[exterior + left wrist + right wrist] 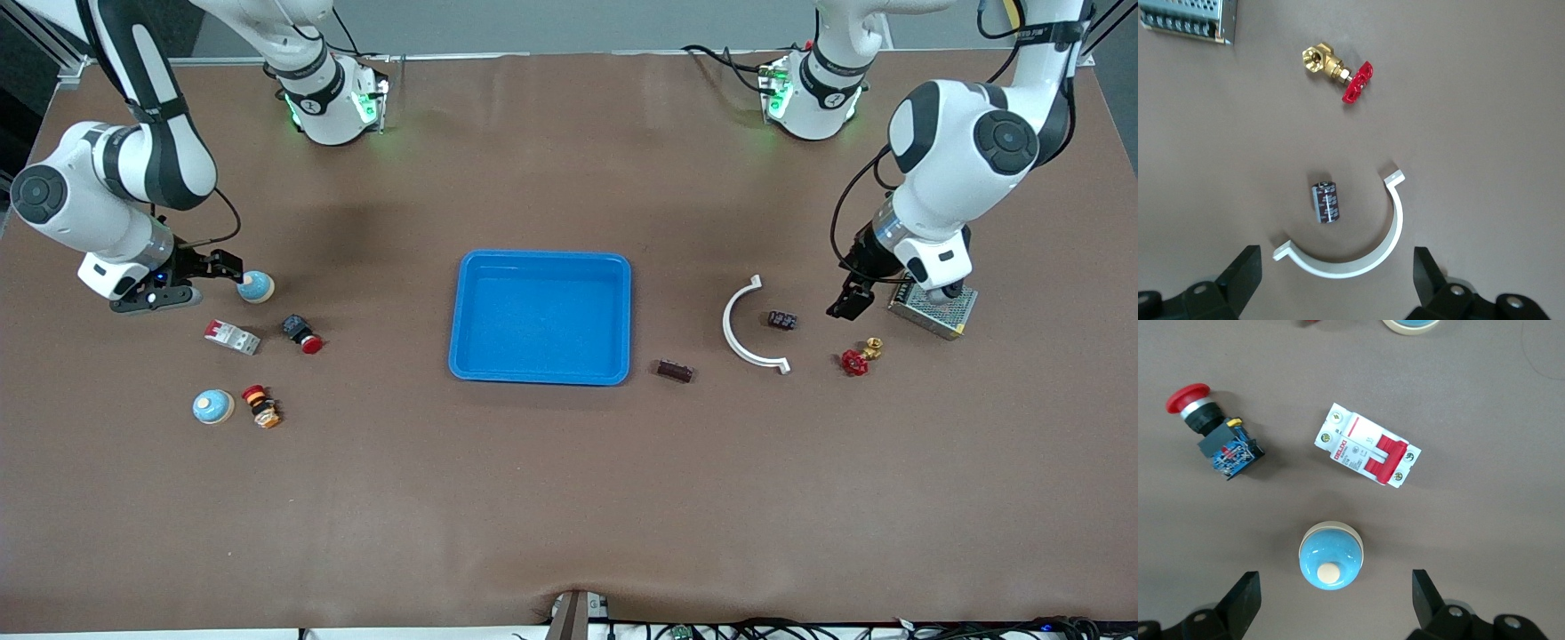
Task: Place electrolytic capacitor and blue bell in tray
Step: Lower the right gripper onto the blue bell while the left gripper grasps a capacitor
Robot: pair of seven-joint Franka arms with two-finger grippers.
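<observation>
1. Brown tabletop [569, 498] carried an empty bright-blue tray [540, 260] at its middle.
2. Left hand [1338, 280], fingers spread, hovered over the black electrolytic capacitor [1325, 203].
3. Right hand [1336, 603], also spread, hung over a blue bell [1331, 556]; only the front view showed the whole of a second one [212, 406].

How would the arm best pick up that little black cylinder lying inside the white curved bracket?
Probably from straight above, pinching the small black electrolytic capacitor across its round body, mid-length. It lies on its side, so its curved flanks face outward. The white half-ring plastic clamp curves around one end, so fingers should close across the free sides. The left hand hangs open over it.
</observation>
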